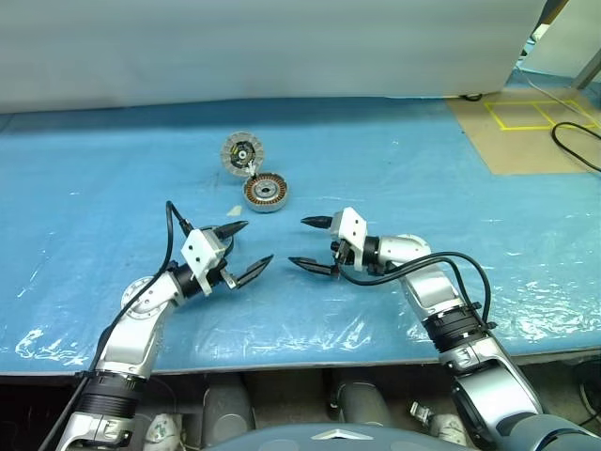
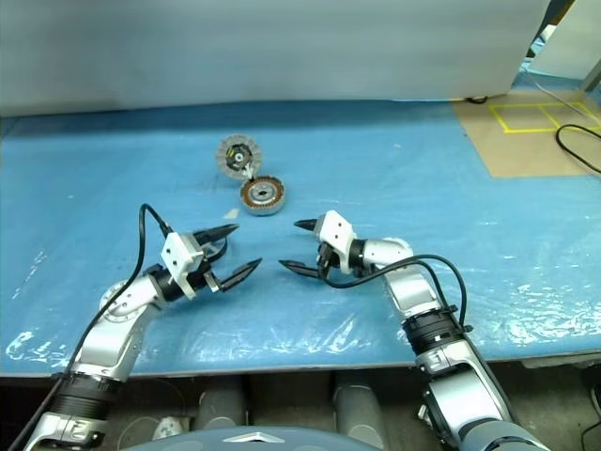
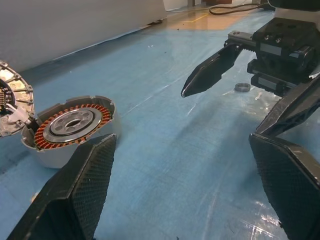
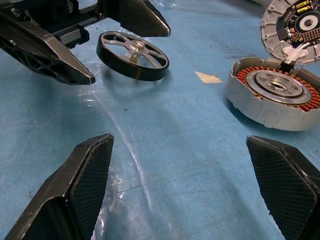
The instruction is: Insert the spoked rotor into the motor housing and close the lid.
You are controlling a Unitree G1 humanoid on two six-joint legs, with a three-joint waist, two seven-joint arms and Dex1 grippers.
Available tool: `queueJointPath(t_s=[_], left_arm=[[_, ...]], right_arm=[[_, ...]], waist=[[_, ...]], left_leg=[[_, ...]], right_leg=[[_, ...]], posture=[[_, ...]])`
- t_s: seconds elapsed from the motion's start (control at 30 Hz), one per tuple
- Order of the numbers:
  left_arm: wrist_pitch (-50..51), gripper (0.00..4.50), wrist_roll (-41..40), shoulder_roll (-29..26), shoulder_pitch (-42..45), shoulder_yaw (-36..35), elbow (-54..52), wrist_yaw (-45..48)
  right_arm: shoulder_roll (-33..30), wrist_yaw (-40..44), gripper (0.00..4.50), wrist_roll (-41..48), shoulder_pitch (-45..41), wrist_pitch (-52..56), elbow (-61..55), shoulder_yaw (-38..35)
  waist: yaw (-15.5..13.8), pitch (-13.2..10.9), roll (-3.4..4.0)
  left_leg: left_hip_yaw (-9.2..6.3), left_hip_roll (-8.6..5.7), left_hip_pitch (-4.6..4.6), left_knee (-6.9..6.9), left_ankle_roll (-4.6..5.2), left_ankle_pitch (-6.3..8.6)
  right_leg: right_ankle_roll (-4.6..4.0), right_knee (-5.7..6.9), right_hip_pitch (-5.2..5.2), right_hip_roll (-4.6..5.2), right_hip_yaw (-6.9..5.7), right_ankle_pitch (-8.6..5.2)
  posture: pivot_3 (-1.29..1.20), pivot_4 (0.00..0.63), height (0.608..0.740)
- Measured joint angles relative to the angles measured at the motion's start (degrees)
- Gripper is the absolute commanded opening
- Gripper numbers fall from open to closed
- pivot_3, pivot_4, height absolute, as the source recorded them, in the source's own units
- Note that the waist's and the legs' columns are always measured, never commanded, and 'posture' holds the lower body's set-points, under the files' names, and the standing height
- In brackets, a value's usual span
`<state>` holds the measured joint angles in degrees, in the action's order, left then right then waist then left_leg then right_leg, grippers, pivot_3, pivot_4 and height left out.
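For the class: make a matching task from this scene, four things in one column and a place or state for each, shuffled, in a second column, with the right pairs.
Things
1. spoked rotor
2. motor housing
3. lid
4. right hand

Places or states
A. lying open, pale segmented face up, joined to the housing's far rim
B. fingers apart, holding nothing
C. on the blue sheet beside the left hand, tilted, one edge raised
D. copper windings showing, nothing inserted yet

Pairs: 1-C, 2-D, 3-A, 4-B
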<state>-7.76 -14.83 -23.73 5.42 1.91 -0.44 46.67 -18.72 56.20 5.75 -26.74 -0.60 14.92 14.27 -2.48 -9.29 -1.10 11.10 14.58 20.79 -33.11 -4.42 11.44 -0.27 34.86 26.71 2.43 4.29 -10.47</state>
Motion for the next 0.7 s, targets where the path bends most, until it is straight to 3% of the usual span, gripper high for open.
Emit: queueJointPath(t_s=[0.7], left_arm=[[-0.03, 4.46, -0.01, 0.00, -0.02, -0.01, -0.03, -0.01]], right_arm=[[0.22, 0.06, 4.50, -0.01, -0.66, -0.32, 0.27, 0.01]], waist=[[0.01, 0.00, 0.00]], left_leg=[[0.00, 0.00, 0.00, 0.00, 0.00, 0.00]], right_leg=[[0.00, 0.00, 0.00, 0.00, 0.00, 0.00]], posture=[[0.00, 0.150, 0.740]])
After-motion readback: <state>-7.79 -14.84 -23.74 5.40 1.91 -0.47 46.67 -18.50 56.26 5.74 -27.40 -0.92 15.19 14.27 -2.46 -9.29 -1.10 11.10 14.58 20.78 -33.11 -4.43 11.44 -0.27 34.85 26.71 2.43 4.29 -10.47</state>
